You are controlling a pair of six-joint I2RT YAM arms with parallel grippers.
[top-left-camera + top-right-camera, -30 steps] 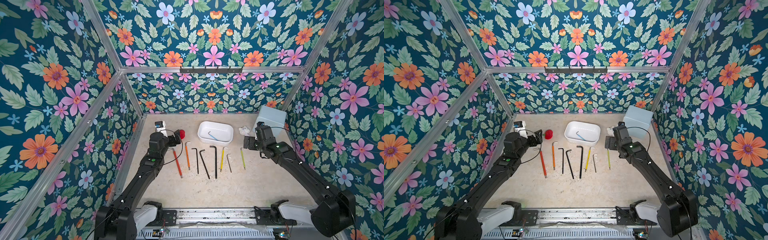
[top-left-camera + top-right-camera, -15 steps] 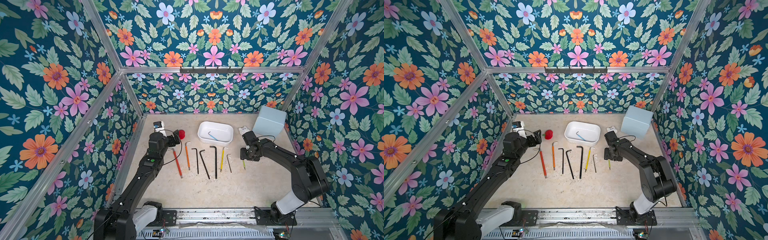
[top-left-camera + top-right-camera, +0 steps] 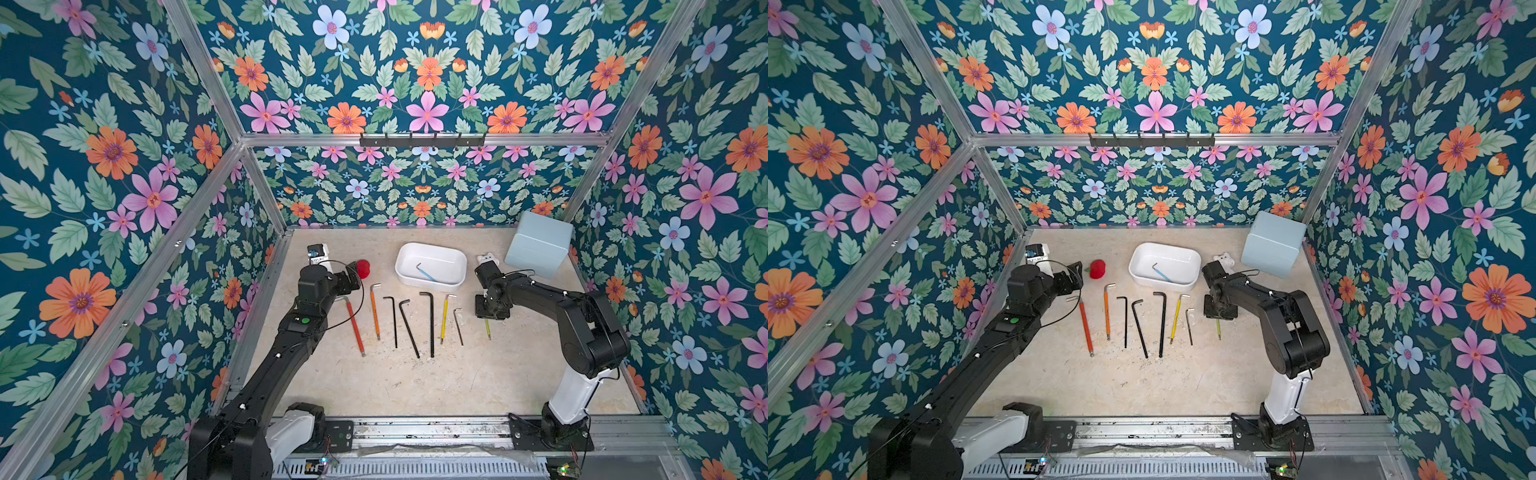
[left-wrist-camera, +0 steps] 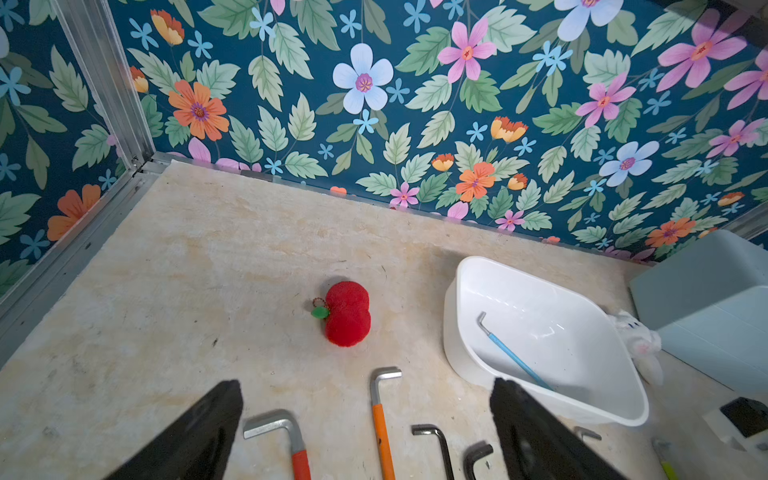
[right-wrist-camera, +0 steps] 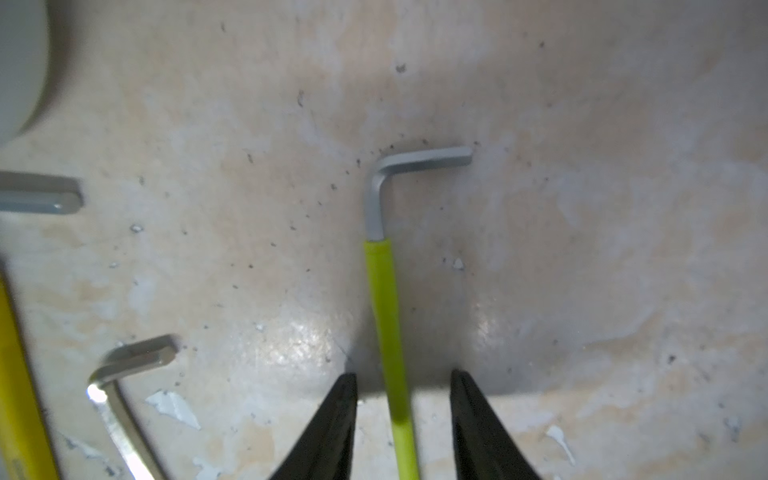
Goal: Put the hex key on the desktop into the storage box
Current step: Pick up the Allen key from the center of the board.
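The jaws of your right gripper [image 5: 403,372] stood half-open astride the green hex key [image 5: 384,291], holding nothing; a centred squeeze was wanted. Your left gripper [image 4: 366,381] gaped empty.

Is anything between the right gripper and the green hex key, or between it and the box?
Nothing visible. The right gripper straddles the green hex key; the silver key lies flat beside the route to the storage box.

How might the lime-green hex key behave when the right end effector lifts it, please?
The lime-green hex key looks metal, so probably stiff. Its thin, smooth sleeve may pivot when pinched. Its bent end should prevent rolling.
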